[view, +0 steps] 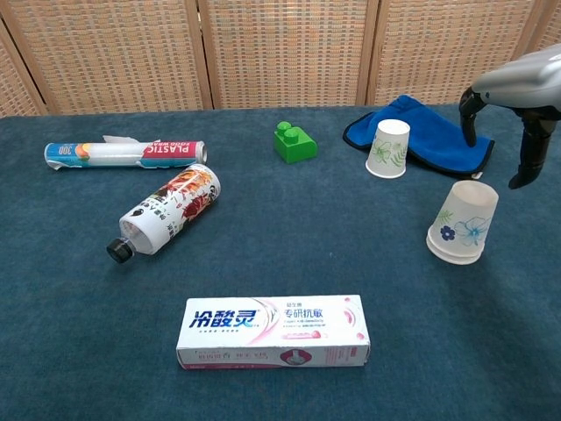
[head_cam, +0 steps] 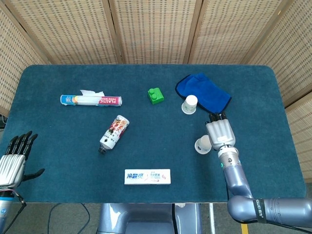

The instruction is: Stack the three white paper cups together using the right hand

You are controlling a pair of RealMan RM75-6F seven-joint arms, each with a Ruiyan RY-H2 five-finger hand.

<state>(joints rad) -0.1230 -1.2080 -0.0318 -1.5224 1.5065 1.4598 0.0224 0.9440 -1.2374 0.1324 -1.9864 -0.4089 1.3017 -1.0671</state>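
Chest view, stacked cups [view: 462, 223] rt of table middle

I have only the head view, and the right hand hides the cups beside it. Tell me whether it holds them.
Observer: No. In the chest view the right hand hangs above the stacked cups, fingers apart, touching nothing.
Operator: Confirm that the stack is seated.
Observer: It stands mouth down, and two rims show at its foot, one just above the other.
Operator: Describe the third cup.
Observer: The third cup also stands mouth down, with green leaves printed on its side.
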